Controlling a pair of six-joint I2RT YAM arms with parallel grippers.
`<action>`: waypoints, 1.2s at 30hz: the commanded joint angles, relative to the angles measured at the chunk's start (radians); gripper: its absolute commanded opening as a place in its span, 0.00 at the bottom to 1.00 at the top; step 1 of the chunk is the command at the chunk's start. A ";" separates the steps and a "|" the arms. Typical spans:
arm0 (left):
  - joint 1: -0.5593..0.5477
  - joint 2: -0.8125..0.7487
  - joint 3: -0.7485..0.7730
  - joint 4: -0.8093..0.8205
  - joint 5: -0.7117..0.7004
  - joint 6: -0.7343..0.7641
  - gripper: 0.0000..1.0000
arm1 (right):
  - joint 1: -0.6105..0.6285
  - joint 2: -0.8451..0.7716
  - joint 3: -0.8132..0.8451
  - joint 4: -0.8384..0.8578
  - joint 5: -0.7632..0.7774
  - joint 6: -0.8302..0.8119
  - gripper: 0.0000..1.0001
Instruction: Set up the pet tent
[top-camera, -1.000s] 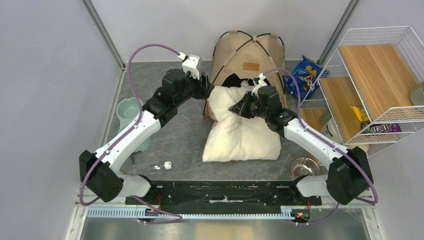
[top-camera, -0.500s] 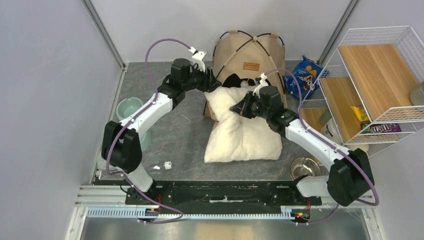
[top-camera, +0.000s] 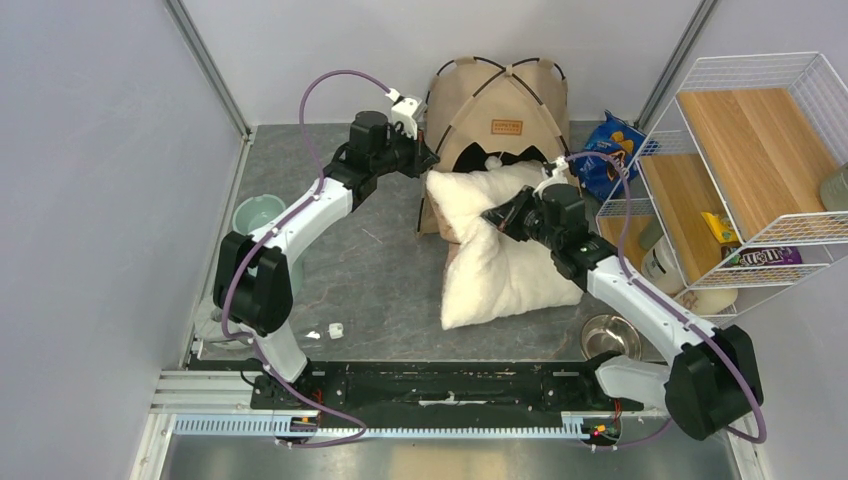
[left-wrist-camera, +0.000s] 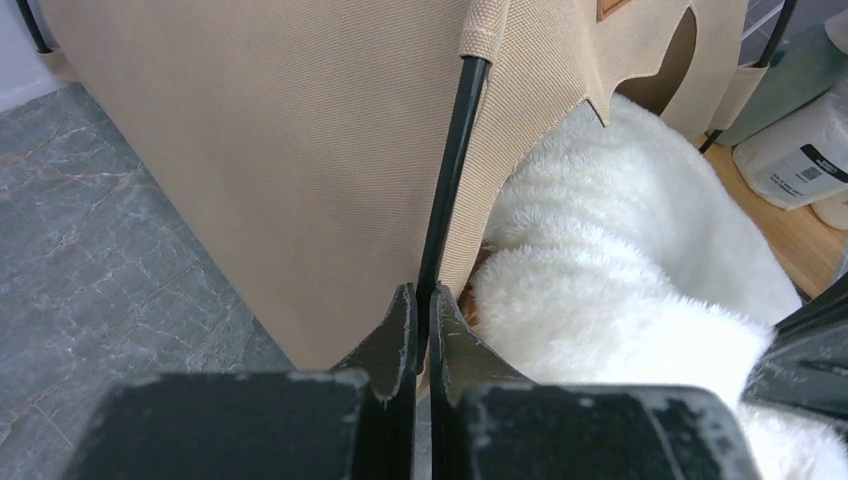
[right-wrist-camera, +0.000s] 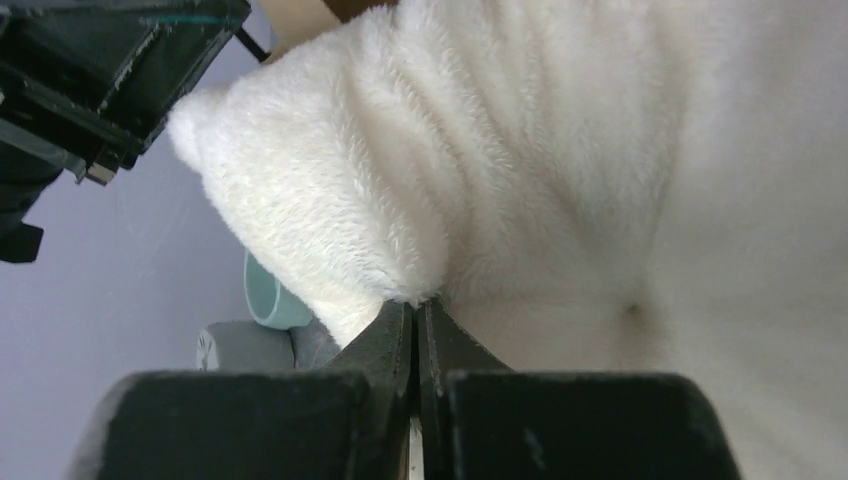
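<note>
At far centre of table (top-camera: 370, 270), backed against the rear wall: tent (top-camera: 530, 100), upright, dome-shaped. Tan woven fabric on thin black poles (left-wrist-camera: 452, 160) that cross at the top; fabric sleeves at the edges hold the poles. Brown label (top-camera: 505, 126) sits above an arched front opening w/ dark inside; white pompom (top-camera: 493, 160) hangs in the opening. L claw (left-wrist-camera: 422, 295) is at the tent's front-left corner, fingers pinched narrow partway up one pole, fabric edge just beside it. R claw (right-wrist-camera: 413, 305) is clamped on a bunched fold of the fluffy white pillow (top-camera: 500, 250), near its far end. Pillow lies in front of the tent, far end touching the opening & covering its lower part, near end angled toward the arms. Also: pale green bowl (top-camera: 258, 215) at L table edge; wire rack (top-camera: 760, 150) w/ wooden shelves at R; blue snack bag (top-camera: 610, 150) betw. tent & rack.
</note>
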 joint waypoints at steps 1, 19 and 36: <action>0.006 -0.003 0.037 -0.017 -0.010 0.034 0.02 | -0.035 -0.081 -0.035 0.075 0.140 0.084 0.00; 0.002 -0.036 0.010 -0.024 0.014 0.049 0.02 | -0.047 0.030 0.108 -0.188 0.628 0.375 0.00; -0.021 -0.022 0.041 -0.024 0.062 0.041 0.02 | -0.038 0.452 0.383 -0.232 0.668 0.336 0.00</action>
